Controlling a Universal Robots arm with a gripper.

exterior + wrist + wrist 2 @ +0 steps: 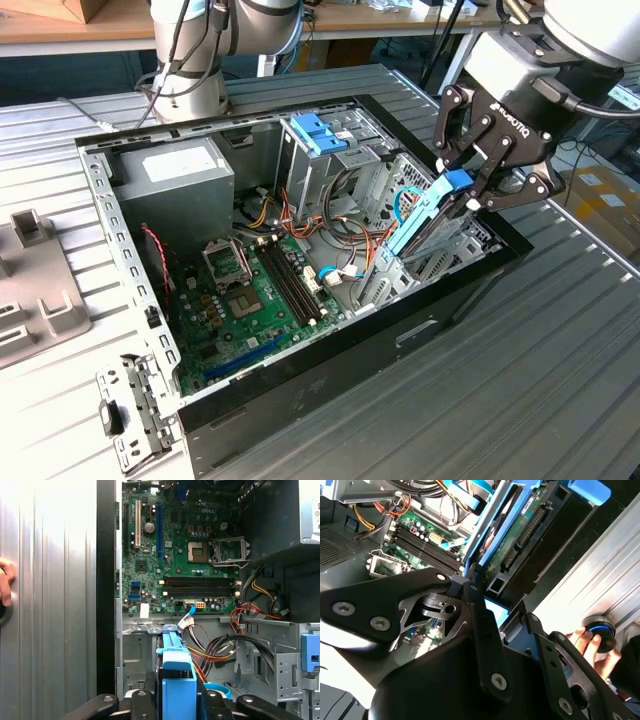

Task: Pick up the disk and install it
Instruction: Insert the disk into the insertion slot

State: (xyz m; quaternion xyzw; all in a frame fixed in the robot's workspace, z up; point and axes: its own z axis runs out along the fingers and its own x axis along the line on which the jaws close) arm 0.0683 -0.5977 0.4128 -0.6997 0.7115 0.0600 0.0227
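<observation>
print | white brand lettering, hand (462, 188) housing | white brand mark, motherboard (175, 565) | neither read out

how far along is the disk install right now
Pick-up looks done: the gripper is shut on the disk at its blue tab end. In hand: the disk hangs steeply tilted, lower end at the metal drive bay inside the open computer case. Left: it is not yet seated flat.

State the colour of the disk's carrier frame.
The disk has a light blue frame, brighter blue end tab; best in the exterior view.
</observation>
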